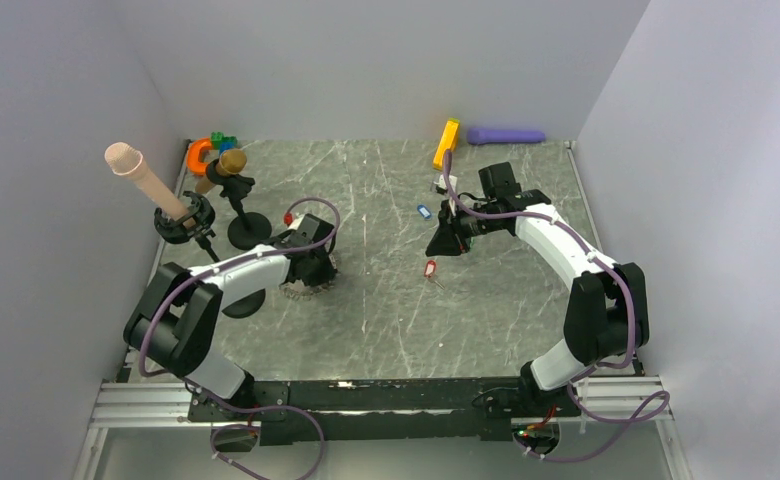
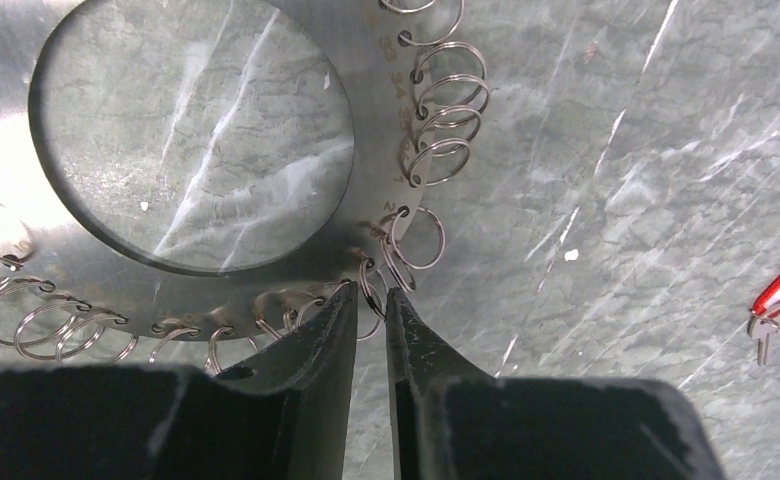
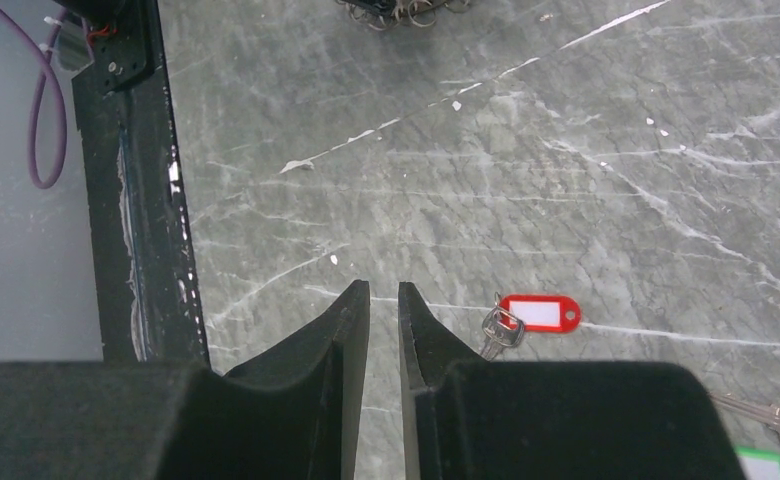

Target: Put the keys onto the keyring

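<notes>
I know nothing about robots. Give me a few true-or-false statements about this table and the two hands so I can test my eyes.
1. The left hand has its tips at the rim of the keyring. True.
2. The right hand is holding a red key. False: nothing is between its fingers, and the red key lies on the table just beside them.
3. The blue key lies on the table, well apart from the keyring. True.
4. The purple cylinder lies at the near edge by the arm bases. False: it lies at the far wall, next to the yellow block.
</notes>
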